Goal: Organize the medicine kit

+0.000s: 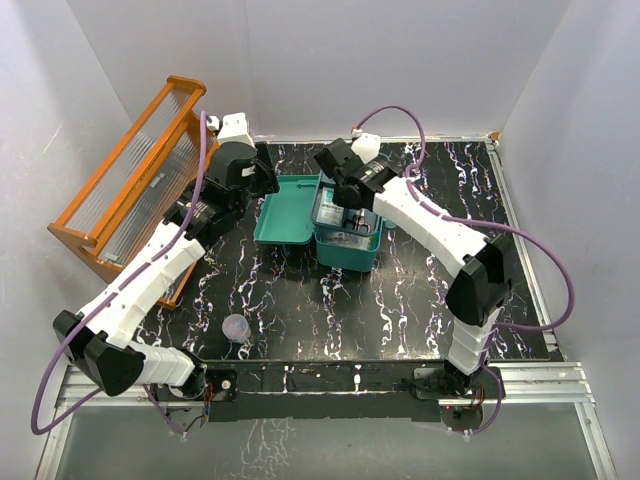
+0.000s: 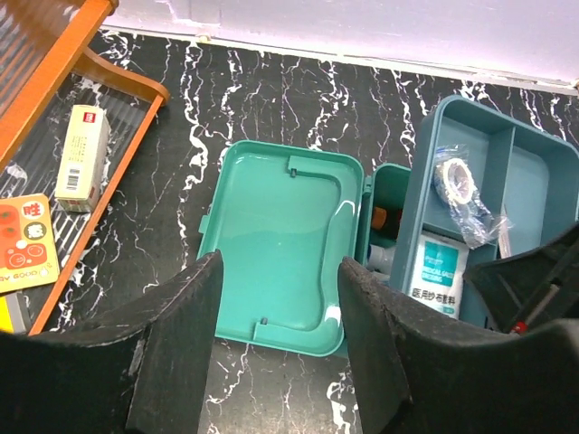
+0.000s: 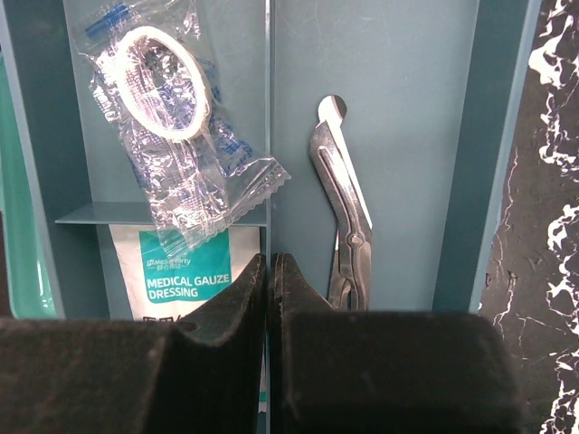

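The teal medicine kit (image 1: 345, 250) stands open at the back middle, its lid (image 1: 290, 212) flat to the left; the lid also shows in the left wrist view (image 2: 280, 249). The divided insert tray (image 2: 520, 172) sits over the box and holds a bagged tape roll (image 3: 163, 81), a gauze dressing pack (image 3: 185, 271) and metal scissors (image 3: 344, 208). My right gripper (image 3: 270, 267) is shut on the tray's centre divider; it also shows in the top view (image 1: 338, 192). My left gripper (image 2: 280, 353) is open and empty, above the lid's near edge.
An orange wooden rack (image 1: 130, 180) with clear ribbed panels leans at the back left; a small medicine box (image 2: 81, 154) and a printed card (image 2: 23, 244) lie on it. A small round pale object (image 1: 236, 327) sits on the table near the left arm's base.
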